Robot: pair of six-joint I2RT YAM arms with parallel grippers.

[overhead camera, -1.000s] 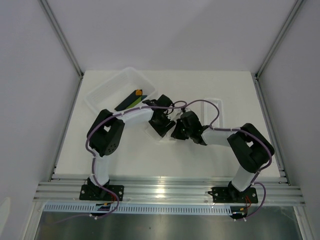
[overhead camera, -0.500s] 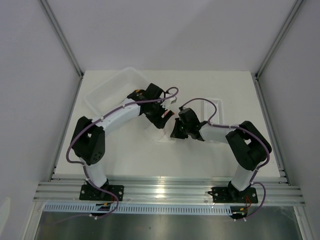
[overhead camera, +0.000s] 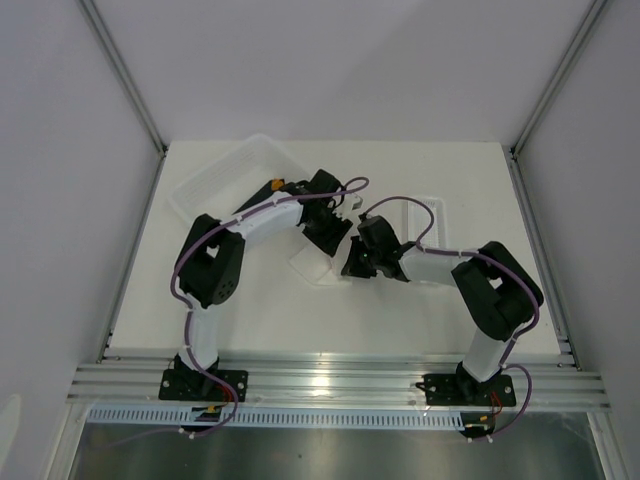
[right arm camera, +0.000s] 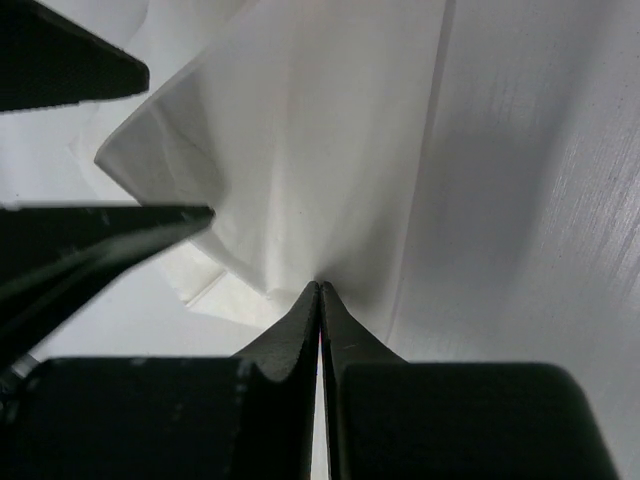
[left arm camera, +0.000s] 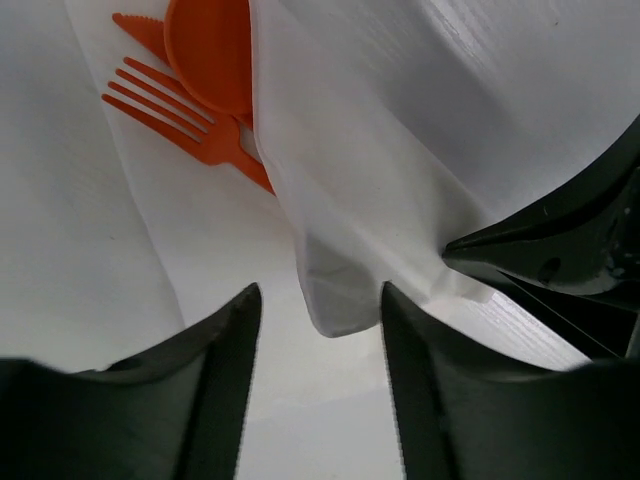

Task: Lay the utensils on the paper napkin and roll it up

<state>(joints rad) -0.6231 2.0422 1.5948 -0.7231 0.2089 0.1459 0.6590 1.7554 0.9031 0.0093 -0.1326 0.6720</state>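
Observation:
The white paper napkin [left arm camera: 360, 200] lies mid-table with one flap lifted and folded over the utensils. An orange fork [left arm camera: 190, 125] and spoon [left arm camera: 210, 50] stick out from under the flap, with a third orange tip [left arm camera: 135, 25] beside them. My right gripper [right arm camera: 320, 285] is shut on the napkin's [right arm camera: 300, 150] raised fold, and its dark fingers [left arm camera: 540, 250] show in the left wrist view. My left gripper [left arm camera: 318, 290] is open just short of the flap's hanging corner, with nothing between its fingers. From above, both grippers meet over the napkin [overhead camera: 315, 265].
A large translucent white bin [overhead camera: 225, 175] stands at the back left, with an orange-tipped dark bar [overhead camera: 275, 184] at its near end. A narrow ribbed white tray [overhead camera: 425, 210] lies behind the right arm. Grey walls and metal rails enclose the table.
My left arm swung its elbow out and back, and its gripper shifted away and slightly right over the napkin, its jaws widening then narrowing. The right gripper kept its pinch and barely moved.

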